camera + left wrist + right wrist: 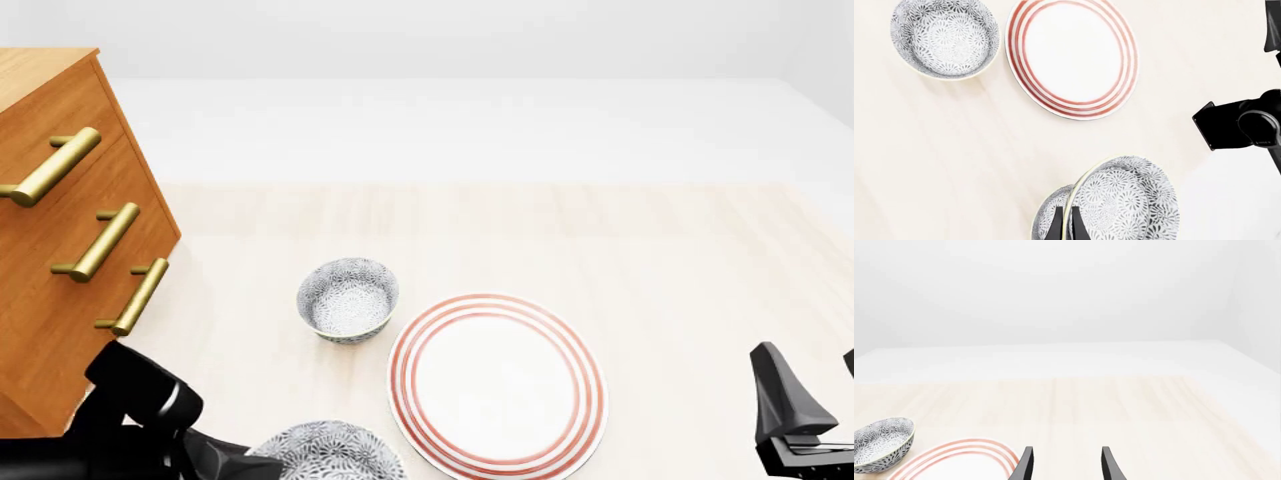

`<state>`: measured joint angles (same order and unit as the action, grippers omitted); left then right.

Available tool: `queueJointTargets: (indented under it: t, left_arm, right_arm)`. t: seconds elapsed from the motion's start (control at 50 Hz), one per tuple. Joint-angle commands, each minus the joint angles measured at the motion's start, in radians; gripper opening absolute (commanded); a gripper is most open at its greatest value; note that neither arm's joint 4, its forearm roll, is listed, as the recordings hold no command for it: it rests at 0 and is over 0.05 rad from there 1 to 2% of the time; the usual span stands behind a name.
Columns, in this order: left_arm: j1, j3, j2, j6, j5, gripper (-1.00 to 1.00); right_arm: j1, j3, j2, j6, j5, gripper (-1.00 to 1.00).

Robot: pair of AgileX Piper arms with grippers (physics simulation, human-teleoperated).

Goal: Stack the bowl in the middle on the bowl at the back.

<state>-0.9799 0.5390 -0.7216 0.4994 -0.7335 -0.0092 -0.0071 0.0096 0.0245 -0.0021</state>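
The bowl in the middle point(1127, 200) is a white bowl with a grey lace pattern, and it also shows at the front view's bottom edge point(331, 452). My left gripper point(1066, 211) is shut on its rim, one finger inside and one on the outer wall. The bowl at the back point(347, 298) stands upright on the table, apart from the held bowl; the same bowl appears in the left wrist view point(944, 37) and the right wrist view point(881, 444). My right gripper point(1066, 465) is open and holds nothing, low at the table's right point(811, 385).
A large red-ringed white plate point(497, 385) lies flat just right of both bowls point(1073, 57). A wooden dresser with brass handles point(67, 250) stands along the left side. The right arm point(1244, 122) crosses the left wrist view's edge.
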Motion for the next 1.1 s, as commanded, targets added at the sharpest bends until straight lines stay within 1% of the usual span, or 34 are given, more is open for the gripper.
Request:
queueJointTargets:
  t: [0.02, 0.2, 0.32, 0.42, 0.64, 0.66, 0.98, 1.1]
  left_arm:
    - [-0.03, -0.059, 0.026, 0.018, 0.007, -1.0]
    - [-0.04, -0.095, 0.045, 0.035, -0.002, -1.0]
    - [-0.032, -0.101, 0.063, 0.026, -0.029, -1.0]
    - [-0.025, -0.129, 0.062, 0.018, -0.02, -1.0]
    - [-0.011, -0.152, 0.06, 0.003, -0.015, -1.0]
    - [-0.015, -0.155, 0.059, 0.006, -0.012, 1.0]
    - [-0.009, -0.159, 0.057, 0.003, -0.012, 1.0]
    - [0.004, -0.149, 0.075, -0.006, -0.036, 1.0]
  right_arm:
    - [0.002, 0.0, -0.002, -0.004, 0.001, 1.0]
    - [0.001, 0.0, -0.001, -0.005, 0.0, 1.0]
    - [0.001, 0.001, -0.003, -0.004, 0.001, 1.0]
    - [0.001, 0.001, -0.002, -0.004, 0.002, 1.0]
    - [0.001, 0.001, -0.001, -0.002, 0.002, 1.0]
    - [0.001, 0.001, -0.001, -0.002, 0.002, 1.0]
    - [0.001, 0.001, -0.001, -0.002, 0.001, 1.0]
    - [0.001, 0.001, 0.002, -0.003, -0.002, 1.0]
